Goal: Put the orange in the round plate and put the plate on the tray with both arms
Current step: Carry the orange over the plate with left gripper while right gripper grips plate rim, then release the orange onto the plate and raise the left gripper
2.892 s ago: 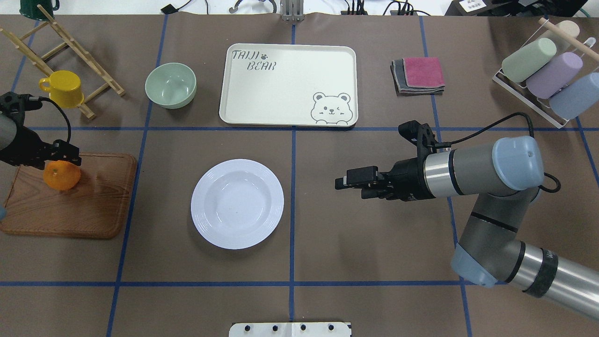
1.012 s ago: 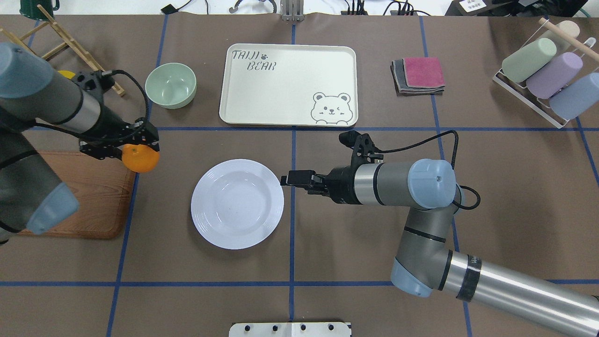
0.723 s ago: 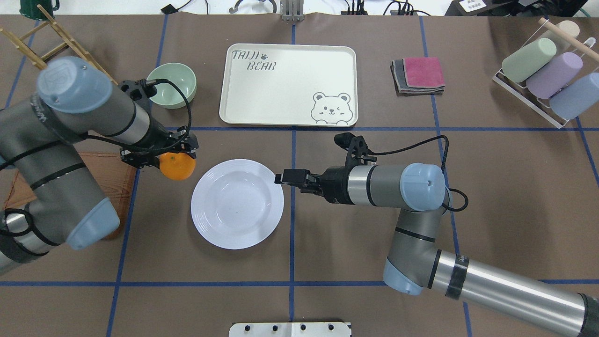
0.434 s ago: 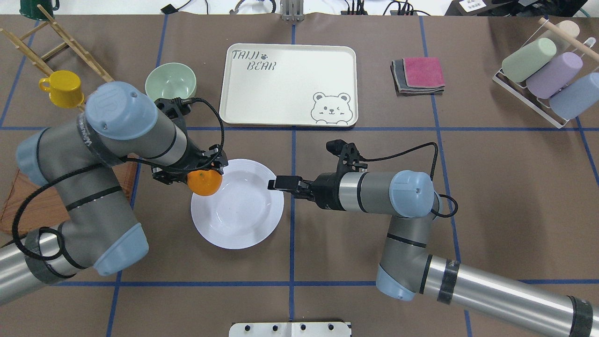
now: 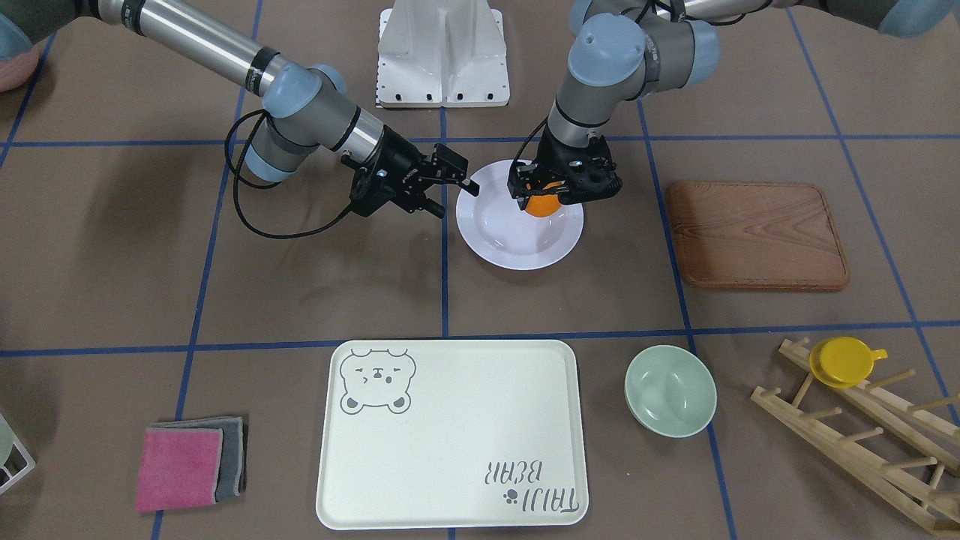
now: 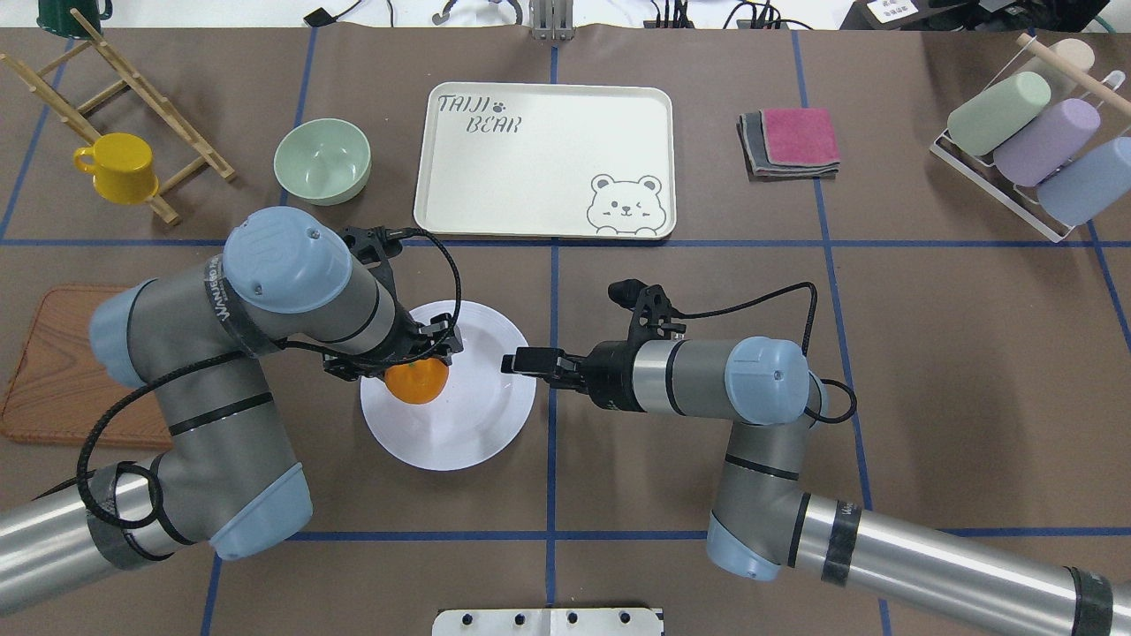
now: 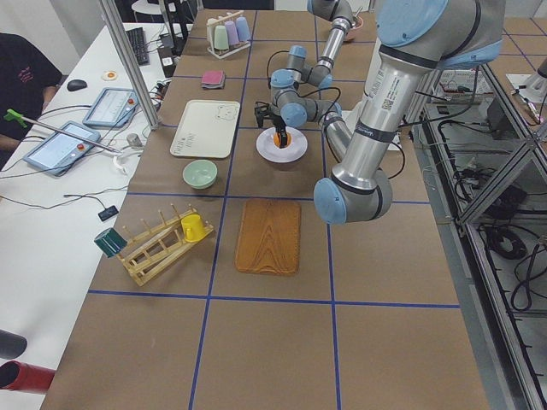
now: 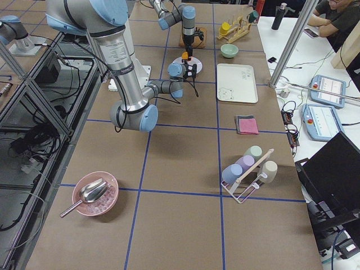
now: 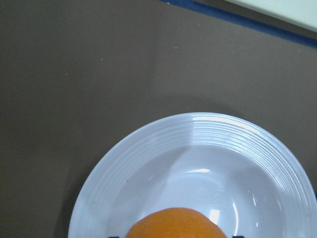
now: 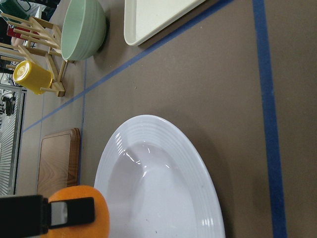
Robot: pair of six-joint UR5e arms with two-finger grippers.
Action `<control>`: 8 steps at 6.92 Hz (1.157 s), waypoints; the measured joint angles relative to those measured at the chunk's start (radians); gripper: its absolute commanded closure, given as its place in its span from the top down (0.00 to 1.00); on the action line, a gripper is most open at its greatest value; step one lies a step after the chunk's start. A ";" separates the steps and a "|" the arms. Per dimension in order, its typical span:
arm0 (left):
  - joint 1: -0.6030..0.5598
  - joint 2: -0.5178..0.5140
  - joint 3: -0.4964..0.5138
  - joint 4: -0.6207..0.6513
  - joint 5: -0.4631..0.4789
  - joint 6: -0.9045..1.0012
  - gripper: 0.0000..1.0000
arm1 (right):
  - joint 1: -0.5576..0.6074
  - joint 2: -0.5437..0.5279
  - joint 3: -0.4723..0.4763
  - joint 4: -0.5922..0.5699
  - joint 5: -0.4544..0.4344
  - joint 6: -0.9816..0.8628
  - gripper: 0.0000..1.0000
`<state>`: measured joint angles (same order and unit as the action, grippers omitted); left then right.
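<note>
Orange (image 6: pixel 417 382) clamped in left hand (image 6: pixel 406 364).

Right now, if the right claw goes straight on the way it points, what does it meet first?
Likely the round plate, whose near rim sits at the right claw. If it clears the rim, the orange in the left claw comes next; height is unclear.

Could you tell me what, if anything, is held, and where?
The left gripper grips the orange by its upper sides; the right gripper holds nothing.
</note>
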<state>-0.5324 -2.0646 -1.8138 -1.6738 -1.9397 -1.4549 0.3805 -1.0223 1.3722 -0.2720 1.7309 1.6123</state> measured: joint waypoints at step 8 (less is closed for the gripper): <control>-0.036 0.023 -0.030 -0.042 -0.010 0.019 0.97 | -0.048 0.048 -0.045 0.003 -0.048 0.004 0.18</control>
<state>-0.5685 -2.0414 -1.8440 -1.7154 -1.9493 -1.4362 0.3321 -0.9746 1.3268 -0.2687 1.6832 1.6166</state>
